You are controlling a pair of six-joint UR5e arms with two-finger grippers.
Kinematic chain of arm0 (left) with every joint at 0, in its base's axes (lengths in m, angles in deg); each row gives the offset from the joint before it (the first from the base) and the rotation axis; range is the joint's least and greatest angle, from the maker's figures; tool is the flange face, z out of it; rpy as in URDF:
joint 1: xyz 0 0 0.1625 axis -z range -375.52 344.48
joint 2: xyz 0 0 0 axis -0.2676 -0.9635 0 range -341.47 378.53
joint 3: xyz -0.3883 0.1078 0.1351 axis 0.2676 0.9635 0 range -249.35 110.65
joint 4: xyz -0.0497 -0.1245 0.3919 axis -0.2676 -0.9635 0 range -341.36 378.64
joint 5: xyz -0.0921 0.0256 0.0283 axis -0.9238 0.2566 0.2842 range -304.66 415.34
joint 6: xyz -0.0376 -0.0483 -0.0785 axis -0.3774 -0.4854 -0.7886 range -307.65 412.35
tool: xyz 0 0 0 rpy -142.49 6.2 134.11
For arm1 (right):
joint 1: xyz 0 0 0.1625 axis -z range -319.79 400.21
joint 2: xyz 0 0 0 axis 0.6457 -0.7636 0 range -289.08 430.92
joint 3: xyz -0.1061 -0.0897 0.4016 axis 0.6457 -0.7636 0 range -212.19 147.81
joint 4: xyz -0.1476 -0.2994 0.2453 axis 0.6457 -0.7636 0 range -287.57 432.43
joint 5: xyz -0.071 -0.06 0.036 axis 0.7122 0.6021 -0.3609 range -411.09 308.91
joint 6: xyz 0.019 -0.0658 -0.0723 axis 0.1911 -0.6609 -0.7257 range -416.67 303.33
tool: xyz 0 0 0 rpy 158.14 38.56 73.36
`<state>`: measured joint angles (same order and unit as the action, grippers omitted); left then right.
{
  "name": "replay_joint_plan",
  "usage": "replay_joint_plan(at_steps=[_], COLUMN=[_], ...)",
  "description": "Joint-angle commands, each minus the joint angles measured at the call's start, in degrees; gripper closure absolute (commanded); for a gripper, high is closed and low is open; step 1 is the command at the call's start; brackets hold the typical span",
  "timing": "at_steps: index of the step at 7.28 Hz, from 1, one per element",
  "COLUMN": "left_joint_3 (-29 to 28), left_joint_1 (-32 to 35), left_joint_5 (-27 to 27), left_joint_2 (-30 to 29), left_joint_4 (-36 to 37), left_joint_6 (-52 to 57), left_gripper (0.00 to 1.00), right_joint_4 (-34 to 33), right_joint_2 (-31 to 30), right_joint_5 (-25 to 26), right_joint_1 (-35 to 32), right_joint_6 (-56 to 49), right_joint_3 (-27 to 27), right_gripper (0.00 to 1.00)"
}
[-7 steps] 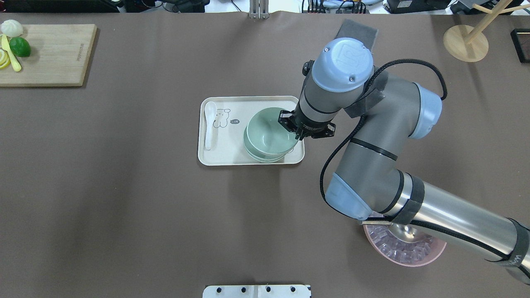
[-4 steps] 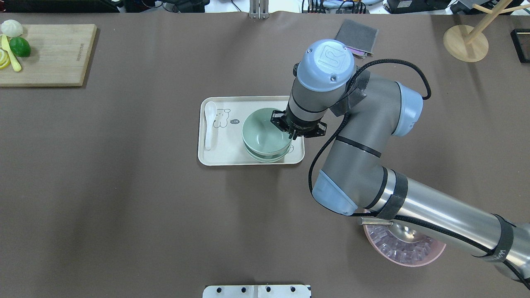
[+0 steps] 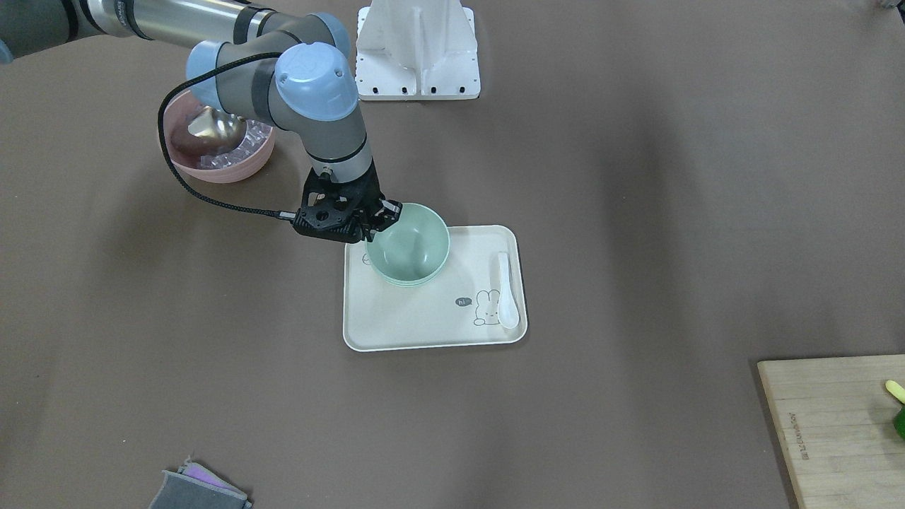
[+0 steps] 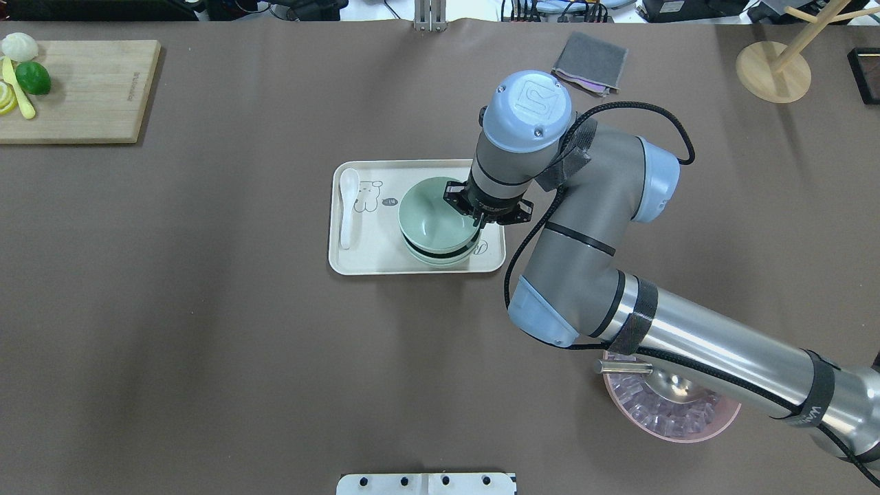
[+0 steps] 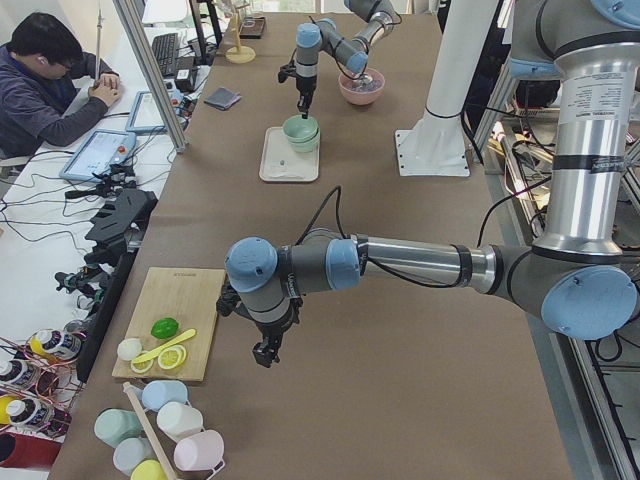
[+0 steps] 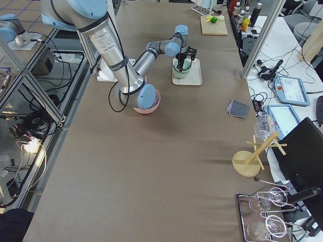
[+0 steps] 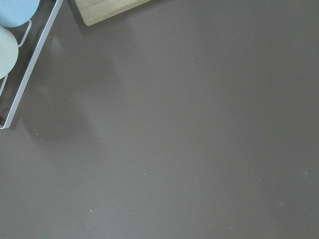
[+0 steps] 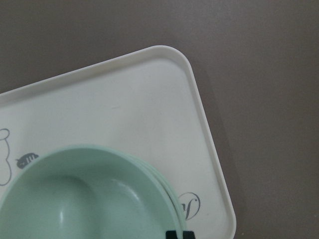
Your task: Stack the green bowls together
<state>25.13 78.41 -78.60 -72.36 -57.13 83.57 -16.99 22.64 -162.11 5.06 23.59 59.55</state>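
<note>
My right gripper [image 4: 479,218] is shut on the rim of the top green bowl [image 4: 433,220] and holds it just above the other green bowls [image 4: 445,257], which are nested on the cream tray [image 4: 371,258]. A dark gap shows between the held bowl and the stack. The front view shows the same bowl [image 3: 410,245] with the gripper [image 3: 380,218] on its rim. In the right wrist view the bowl [image 8: 84,199] fills the lower left. My left gripper [image 5: 266,352] hangs over bare table near the cutting board; I cannot tell whether it is open or shut.
A white spoon [image 4: 348,206] lies on the tray's left side. A pink bowl with a metal scoop [image 4: 670,411] sits under my right arm. A cutting board [image 4: 82,89] with a lime, a grey cloth [image 4: 591,62] and a wooden stand [image 4: 773,69] lie far off.
My right gripper has carried the top green bowl down and a little to the left, closer to the lower bowls.
</note>
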Motion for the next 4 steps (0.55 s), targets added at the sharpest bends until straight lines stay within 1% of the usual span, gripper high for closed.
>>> replay_joint_plan(at_steps=[1, 4], left_joint_3=[0.0, 0.0], left_joint_1=[-0.06, -0.06], left_joint_5=[0.0, 0.0], left_joint_2=[-0.16, -0.34], left_joint_4=[0.0, 0.0], left_joint_6=[-0.11, -0.11], left_gripper=[0.02, 0.02], right_joint_4=[0.3, 1.17], right_joint_2=[-0.41, -0.68], right_joint_5=[-0.08, -0.08], right_joint_1=[0.0, 0.61], right_joint_6=[0.07, 0.07], right_joint_3=[-0.08, -0.08], right_gripper=[1.0, 1.0])
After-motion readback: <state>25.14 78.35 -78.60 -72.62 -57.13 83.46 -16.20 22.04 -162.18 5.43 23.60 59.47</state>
